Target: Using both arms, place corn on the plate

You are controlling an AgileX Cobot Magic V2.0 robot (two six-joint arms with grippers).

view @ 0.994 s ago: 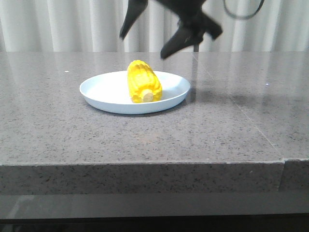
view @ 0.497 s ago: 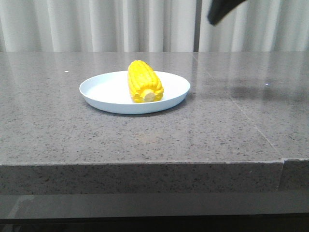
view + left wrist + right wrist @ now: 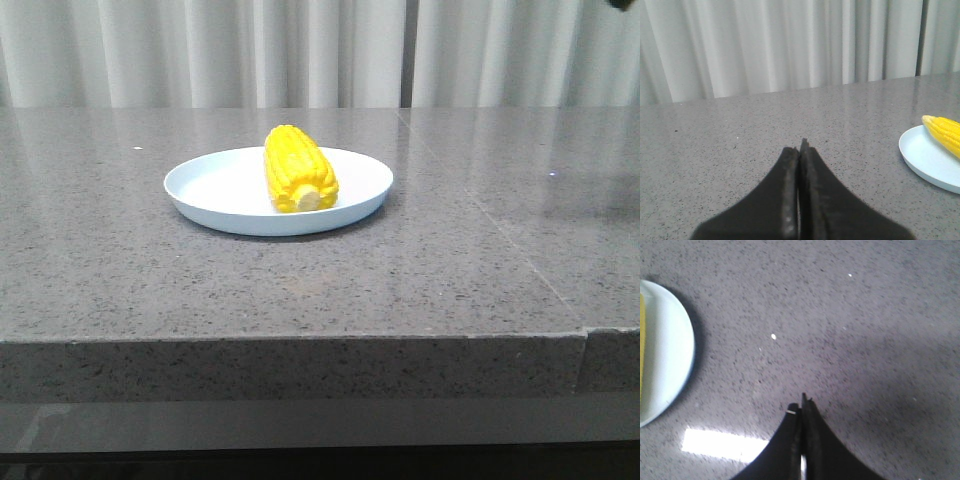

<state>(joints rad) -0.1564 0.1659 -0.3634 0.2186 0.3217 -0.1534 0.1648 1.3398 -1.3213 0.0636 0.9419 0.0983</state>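
Grey speckled stone table (image 3: 450, 290) carries everything you see. Left gripper (image 3: 799, 150): fingers pressed together, holding nothing, above bare table well left of the plate (image 3: 215, 190). Corn (image 3: 297, 168) lies on the plate, pale cut end toward you. Right gripper (image 3: 801, 407): fingers closed, empty, right of the plate.

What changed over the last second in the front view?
The dark arm above the plate rose up and to the right, out of the front view. The corn stayed lying on the plate, unmoved. Now both the left pincer and right pincer are shut and empty.
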